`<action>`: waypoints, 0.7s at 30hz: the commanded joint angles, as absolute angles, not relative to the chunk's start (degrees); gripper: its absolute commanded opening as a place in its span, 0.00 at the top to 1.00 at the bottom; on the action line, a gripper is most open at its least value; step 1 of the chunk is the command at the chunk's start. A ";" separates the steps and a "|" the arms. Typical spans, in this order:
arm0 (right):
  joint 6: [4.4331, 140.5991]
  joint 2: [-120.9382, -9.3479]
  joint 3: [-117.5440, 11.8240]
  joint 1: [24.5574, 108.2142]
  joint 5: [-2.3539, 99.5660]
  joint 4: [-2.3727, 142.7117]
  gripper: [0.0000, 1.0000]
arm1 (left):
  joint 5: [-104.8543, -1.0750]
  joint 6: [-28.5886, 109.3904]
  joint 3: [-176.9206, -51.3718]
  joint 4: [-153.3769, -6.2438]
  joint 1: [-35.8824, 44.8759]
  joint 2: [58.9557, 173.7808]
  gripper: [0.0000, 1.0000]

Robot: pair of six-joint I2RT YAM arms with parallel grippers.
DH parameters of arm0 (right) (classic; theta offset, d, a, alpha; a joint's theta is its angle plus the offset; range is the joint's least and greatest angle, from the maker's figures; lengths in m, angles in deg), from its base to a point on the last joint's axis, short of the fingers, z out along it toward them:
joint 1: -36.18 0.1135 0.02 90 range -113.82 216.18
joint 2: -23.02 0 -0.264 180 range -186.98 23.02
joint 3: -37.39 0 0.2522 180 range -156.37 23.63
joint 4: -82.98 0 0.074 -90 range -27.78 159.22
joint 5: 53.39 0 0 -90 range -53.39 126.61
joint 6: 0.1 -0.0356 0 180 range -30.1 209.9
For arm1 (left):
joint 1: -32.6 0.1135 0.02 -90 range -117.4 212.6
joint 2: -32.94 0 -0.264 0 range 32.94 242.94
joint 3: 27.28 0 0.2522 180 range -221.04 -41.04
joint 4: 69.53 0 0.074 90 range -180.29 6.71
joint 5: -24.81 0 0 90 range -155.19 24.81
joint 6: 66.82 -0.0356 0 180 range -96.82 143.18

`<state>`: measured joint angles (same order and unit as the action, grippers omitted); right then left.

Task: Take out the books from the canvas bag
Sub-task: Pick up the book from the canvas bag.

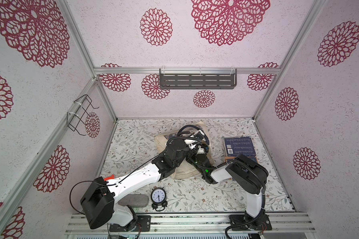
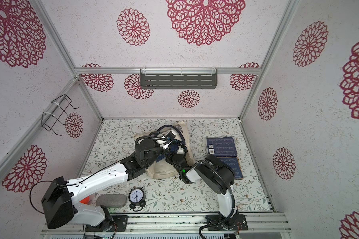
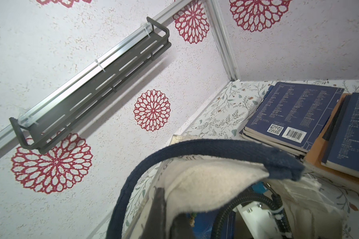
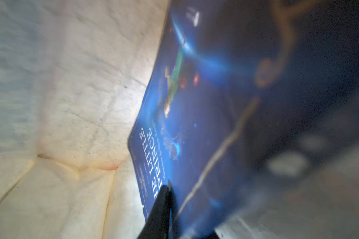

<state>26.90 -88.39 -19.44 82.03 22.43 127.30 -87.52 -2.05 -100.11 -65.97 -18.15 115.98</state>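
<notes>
While deep in the canvas bag (image 1: 161, 144), right gripper (image 4: 184, 198) closed on blue book (image 4: 195, 124), left gripper (image 3: 170, 213) closed on rim (image 3: 195, 178).

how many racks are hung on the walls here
2. A gray slotted shelf hangs on the back wall's rail, and a black wire rack is tied to the rail on the left wall. No others show, though the near side is out of view.

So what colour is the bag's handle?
Navy blue. The handle shows best in the left wrist view.
</notes>
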 commanded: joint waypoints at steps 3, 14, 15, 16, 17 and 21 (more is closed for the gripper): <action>28.33 -83.82 -20.60 81.71 21.93 129.33 0.95 | -89.80 -2.85 -102.51 -61.63 -18.90 117.69 1.00; 29.58 -77.14 -15.20 81.70 26.21 129.86 1.00 | -91.16 2.12 -106.65 -68.10 -15.34 121.39 1.00; 29.85 -76.23 -14.60 81.71 27.11 129.69 1.00 | -91.20 2.41 -106.77 -68.24 -15.23 121.72 1.00; 29.96 -75.32 -13.96 81.71 28.05 129.51 1.00 | -91.40 2.50 -107.15 -68.63 -14.98 122.20 1.00; 29.98 -74.52 -13.33 81.71 28.92 129.59 1.00 | -91.74 2.57 -107.58 -69.23 -14.88 122.64 1.00; 32.33 -70.05 -11.15 81.71 33.34 127.96 1.00 | -92.07 3.48 -108.61 -71.04 -13.93 124.31 1.00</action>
